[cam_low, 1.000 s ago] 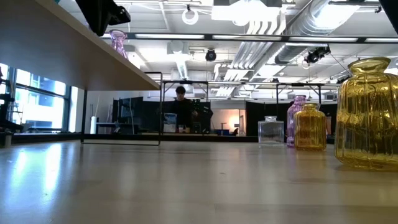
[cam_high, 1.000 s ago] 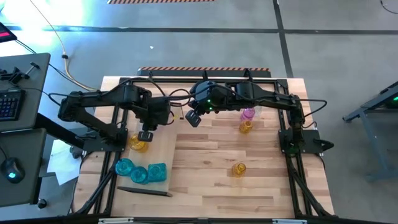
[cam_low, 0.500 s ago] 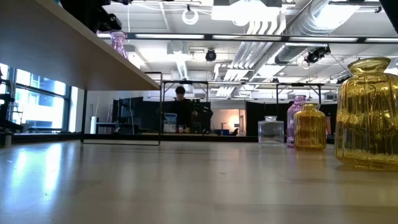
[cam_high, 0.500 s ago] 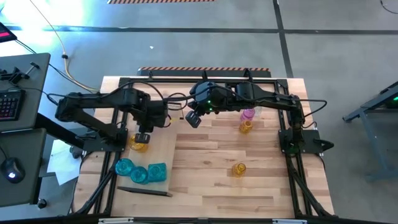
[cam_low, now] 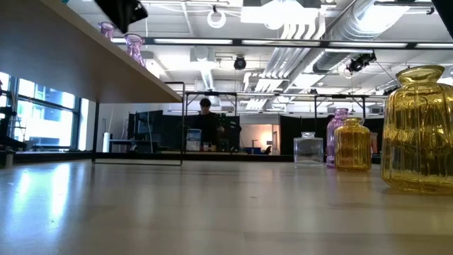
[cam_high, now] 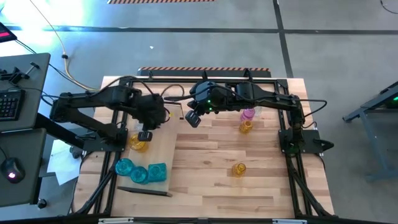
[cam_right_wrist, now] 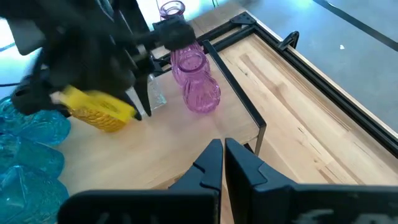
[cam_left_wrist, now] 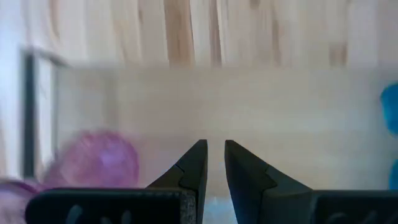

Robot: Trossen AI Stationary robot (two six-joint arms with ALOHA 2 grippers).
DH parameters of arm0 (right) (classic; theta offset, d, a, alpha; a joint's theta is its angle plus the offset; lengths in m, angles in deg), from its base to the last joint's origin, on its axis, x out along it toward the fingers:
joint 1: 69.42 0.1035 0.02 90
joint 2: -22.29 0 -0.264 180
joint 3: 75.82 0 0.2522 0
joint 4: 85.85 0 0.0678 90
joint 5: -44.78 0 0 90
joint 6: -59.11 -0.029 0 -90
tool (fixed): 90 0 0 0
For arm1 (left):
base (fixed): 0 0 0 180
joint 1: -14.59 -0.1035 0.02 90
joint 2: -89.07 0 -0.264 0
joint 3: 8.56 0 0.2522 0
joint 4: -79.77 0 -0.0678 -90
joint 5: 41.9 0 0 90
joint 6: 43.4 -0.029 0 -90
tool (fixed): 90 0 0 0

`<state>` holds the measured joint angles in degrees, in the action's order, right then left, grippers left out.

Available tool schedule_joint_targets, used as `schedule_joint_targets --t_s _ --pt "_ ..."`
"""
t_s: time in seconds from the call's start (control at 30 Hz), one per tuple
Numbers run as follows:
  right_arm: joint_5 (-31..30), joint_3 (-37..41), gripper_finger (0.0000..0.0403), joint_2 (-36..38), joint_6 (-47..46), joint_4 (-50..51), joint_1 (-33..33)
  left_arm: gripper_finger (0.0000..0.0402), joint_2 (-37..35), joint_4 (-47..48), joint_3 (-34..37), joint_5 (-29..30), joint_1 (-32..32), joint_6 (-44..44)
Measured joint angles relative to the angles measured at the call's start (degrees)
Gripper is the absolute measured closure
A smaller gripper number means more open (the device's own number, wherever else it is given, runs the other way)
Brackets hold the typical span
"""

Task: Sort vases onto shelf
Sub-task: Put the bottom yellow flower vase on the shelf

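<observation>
Tabletop: a pale butcher-block surface (cam_high: 249, 186) inside a dark metal frame, standing on a grey concrete floor.
Room: the low view looks across the table into an open hall with ceiling ducts, strip lights and windows; a person (cam_low: 206, 124) stands far back at a bench.
Shelf: the light-wood shelf (cam_high: 158, 146) lies along the table's left side, under the left arm; in the low view its underside (cam_low: 64, 57) fills the upper left corner.
Left gripper: the left gripper (cam_high: 145, 135) hangs over the shelf, jaws parted by a narrow slit and holding nothing; a small clear vase (cam_right_wrist: 157, 98) stands between its tips but whether it is touched cannot be told. A pink vase (cam_left_wrist: 93, 158) sits off to one side of the jaws, an amber vase (cam_high: 139, 144) just below them.
Right gripper: the right gripper (cam_high: 193, 118) waits over the table's middle rear, jaws closed and empty; two pink vases (cam_right_wrist: 196, 78) stand on the shelf ahead of its tips.
Other vases: teal vases (cam_high: 140, 171) crowd the shelf's near end; pink, amber and clear ones (cam_low: 352, 145) stand on the table to the right.
Change: the left gripper has drawn slightly back toward its own base, and a second pink vase (cam_low: 107, 29) now shows on the shelf edge in the low view.
</observation>
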<state>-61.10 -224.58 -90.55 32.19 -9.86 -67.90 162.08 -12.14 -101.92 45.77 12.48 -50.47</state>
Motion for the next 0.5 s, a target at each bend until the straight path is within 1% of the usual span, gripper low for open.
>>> schedule_joint_targets --t_s 0.1,0.2,0.37,0.5 --pt "0.0 0.0 0.0403 0.0 0.0 0.0 0.0 0.0353 -1.7 -4.3 -2.7 0.0 0.0 0.7" --pt "0.0 0.0 0.0403 0.0 0.0 0.0 -0.1 0.0353 -3.9 -5.4 -8.3 1.4 0.0 1.4" --pt "0.0 0.0 0.0403 0.2 0.0 2.8 -1.0 0.0353 -10.0 -4.9 -18.8 8.9 0.0 4.5" --pt "-0.7 0.0 0.0403 0.2 0.0 13.5 -3.0 0.0353 -16.2 -4.9 -22.4 15.9 0.0 7.4"
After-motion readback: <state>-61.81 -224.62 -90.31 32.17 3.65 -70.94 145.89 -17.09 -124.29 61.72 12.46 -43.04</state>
